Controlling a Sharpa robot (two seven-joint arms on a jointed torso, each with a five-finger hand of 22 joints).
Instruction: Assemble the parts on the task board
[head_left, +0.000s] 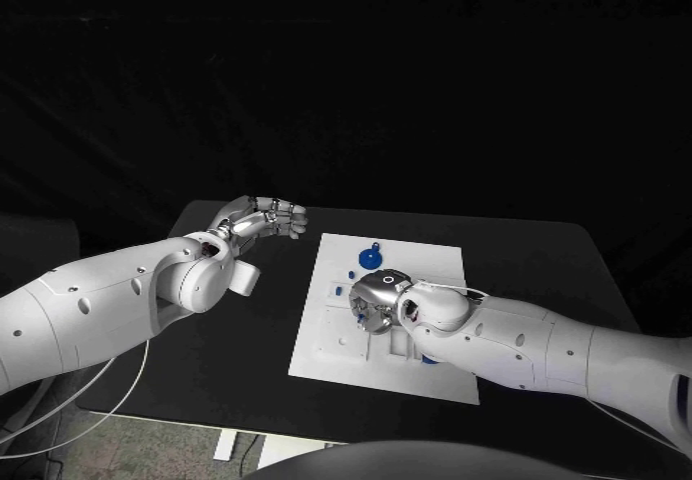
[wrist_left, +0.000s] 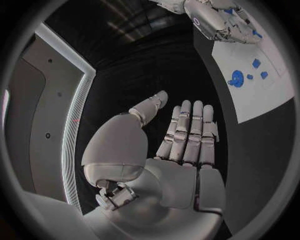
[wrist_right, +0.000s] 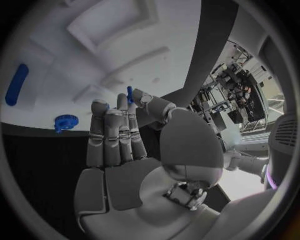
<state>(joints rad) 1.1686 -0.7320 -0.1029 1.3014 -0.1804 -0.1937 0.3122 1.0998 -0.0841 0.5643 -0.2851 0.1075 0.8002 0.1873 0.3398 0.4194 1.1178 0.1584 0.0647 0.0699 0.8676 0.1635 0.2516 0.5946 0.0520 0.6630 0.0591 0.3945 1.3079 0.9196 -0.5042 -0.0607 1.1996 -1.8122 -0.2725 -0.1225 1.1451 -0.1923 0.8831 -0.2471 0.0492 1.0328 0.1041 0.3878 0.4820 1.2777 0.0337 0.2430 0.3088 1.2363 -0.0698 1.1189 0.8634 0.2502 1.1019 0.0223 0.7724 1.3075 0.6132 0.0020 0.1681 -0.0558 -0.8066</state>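
The task looks early: the right hand (head_left: 378, 296) pinches a small blue part (wrist_right: 129, 94) over the board (head_left: 433, 258), where a gear (head_left: 369, 259) and other parts lie loose, while the left hand (head_left: 263, 219) hangs empty beside it.

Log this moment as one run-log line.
left hand: open, off the board | right hand: over board, pinching small blue part | gear: on board
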